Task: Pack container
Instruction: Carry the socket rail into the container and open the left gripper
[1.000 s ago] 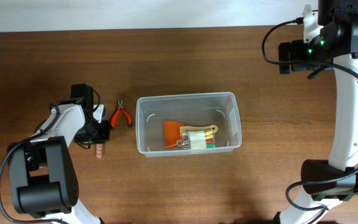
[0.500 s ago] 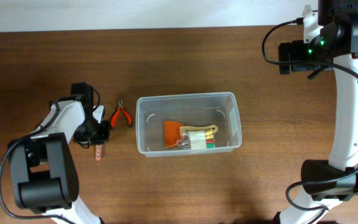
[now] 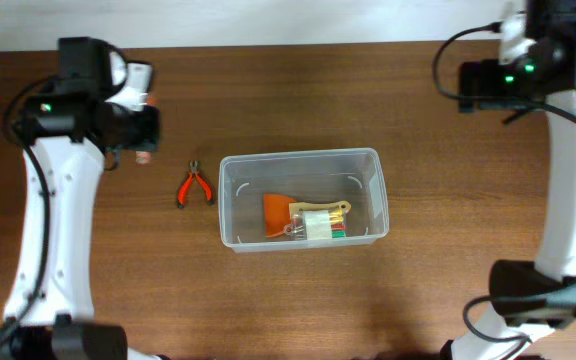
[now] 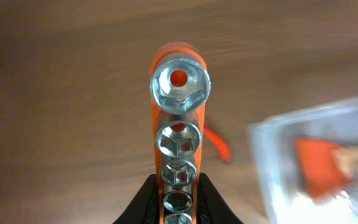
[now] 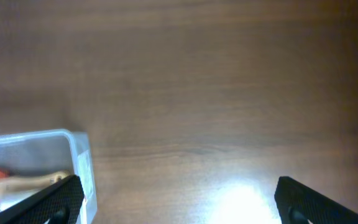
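The container point(image 3: 300, 198) sits mid-table, below the left gripper point(image 4: 178, 202) and off to its right, already holding an orange scraper point(image 3: 277, 212) and a carded pack point(image 3: 320, 222). A second ago that gripper was down at the tabletop beside the pliers point(image 3: 194, 186); now it is raised, clamped on the orange socket rail point(image 4: 178, 112), which looks ready to go over the tub. The right gripper point(image 5: 179, 202) hangs wide open and empty, the tub's corner off to its left.

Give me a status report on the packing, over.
Left gripper shut on socket rail. Right gripper open, empty. Container part-filled; pliers on table beside it. Path looks clear.
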